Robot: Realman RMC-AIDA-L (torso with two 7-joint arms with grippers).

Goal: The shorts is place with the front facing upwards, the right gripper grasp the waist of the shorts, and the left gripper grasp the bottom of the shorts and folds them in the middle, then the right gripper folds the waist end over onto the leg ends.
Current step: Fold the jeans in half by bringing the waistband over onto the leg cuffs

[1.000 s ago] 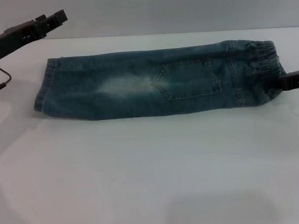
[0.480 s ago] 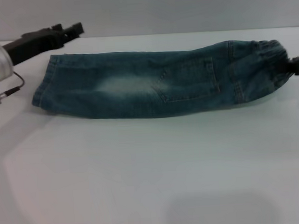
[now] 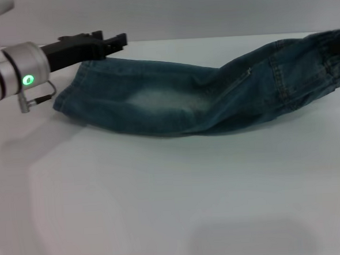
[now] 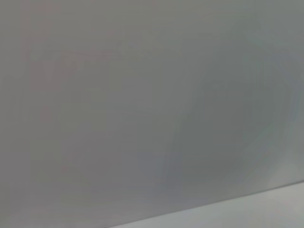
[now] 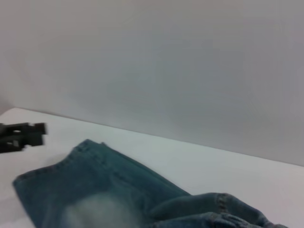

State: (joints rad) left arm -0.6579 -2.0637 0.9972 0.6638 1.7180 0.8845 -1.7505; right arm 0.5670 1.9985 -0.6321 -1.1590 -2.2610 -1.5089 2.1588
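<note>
The blue-green denim shorts (image 3: 174, 101) lie folded lengthwise across the white table (image 3: 162, 191), a pale faded patch on the upper leg. The waist of the shorts (image 3: 330, 51), ruched elastic, hangs raised off the table at the right edge. The right gripper itself is out of view. The bottom of the shorts (image 3: 70, 99), the flat leg ends, rests on the table at the left. The left gripper (image 3: 118, 43) hovers just behind and above those hems, apart from the denim. The right wrist view shows the shorts (image 5: 109, 190) and, farther off, the left gripper (image 5: 28, 135).
The left arm's silver cuff with its green ring light (image 3: 25, 79) reaches in from the left edge. A plain grey wall (image 3: 209, 9) stands behind the table. The left wrist view shows only grey wall and a strip of table.
The waist end has risen off the table and the shorts have slid right. The left gripper has moved right, over the leg ends. The right gripper has passed out of the head view.
</note>
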